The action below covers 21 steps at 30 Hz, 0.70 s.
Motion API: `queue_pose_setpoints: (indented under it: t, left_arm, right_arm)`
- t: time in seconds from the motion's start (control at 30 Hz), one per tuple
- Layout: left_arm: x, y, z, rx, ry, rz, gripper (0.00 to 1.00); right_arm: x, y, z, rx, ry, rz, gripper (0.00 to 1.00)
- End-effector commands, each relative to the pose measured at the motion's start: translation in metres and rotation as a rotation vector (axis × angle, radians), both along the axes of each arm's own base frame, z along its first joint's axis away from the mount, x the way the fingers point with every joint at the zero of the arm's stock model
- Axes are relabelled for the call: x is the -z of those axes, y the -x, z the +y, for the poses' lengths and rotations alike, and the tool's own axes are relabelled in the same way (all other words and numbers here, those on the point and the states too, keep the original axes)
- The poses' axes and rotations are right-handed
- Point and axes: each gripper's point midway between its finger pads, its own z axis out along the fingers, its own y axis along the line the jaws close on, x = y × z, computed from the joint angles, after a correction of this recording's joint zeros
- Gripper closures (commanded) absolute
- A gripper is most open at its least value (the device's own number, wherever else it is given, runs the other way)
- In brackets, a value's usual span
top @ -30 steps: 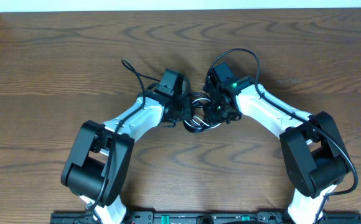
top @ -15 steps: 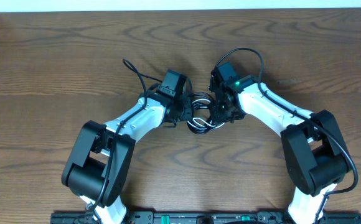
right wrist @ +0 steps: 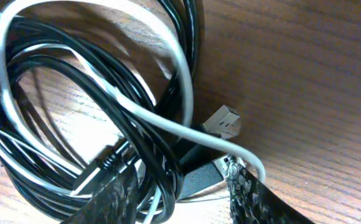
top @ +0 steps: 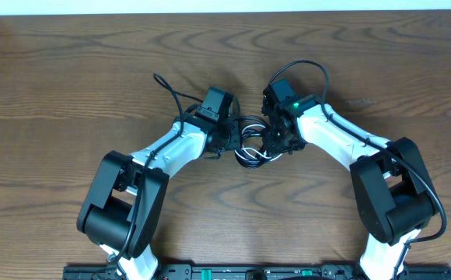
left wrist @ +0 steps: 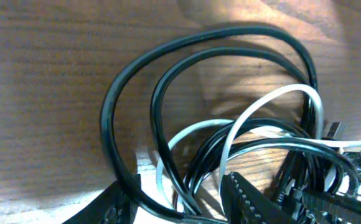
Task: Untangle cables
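Left fingers (left wrist: 249, 198) and right fingers (right wrist: 115, 199) are both part-open, straddling the cable tangle (top: 249, 144) between them; pull apart now and the white cord (left wrist: 261, 102) could cinch the black loops (left wrist: 109, 118) tighter.

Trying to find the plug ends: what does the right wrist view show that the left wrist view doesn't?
Only right wrist: a silver USB plug, close and clear. Only left wrist: two wide black loops spread over the table, plus just a small plug tip at the right edge. Both: the white cable threaded through black cables.
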Motion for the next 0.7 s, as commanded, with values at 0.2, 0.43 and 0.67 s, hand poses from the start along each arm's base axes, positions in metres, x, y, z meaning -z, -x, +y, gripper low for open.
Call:
queue_pose_setpoints:
  t: [0.2, 0.43, 0.67]
  left_arm:
    - [0.007, 0.000, -0.001, 0.006, -0.016, -0.004, 0.93]
    - [-0.029, -0.016, -0.017, 0.053, 0.142, -0.088, 0.93]
    - [-0.105, -0.036, -0.013, 0.039, 0.330, -0.233, 0.92]
  right_arm:
    - [0.008, 0.002, -0.004, -0.009, 0.028, 0.003, 0.61]
    - [0.008, 0.000, -0.004, -0.080, 0.037, -0.016, 0.78]
    - [0.008, -0.004, -0.003, -0.079, 0.029, -0.034, 0.87]
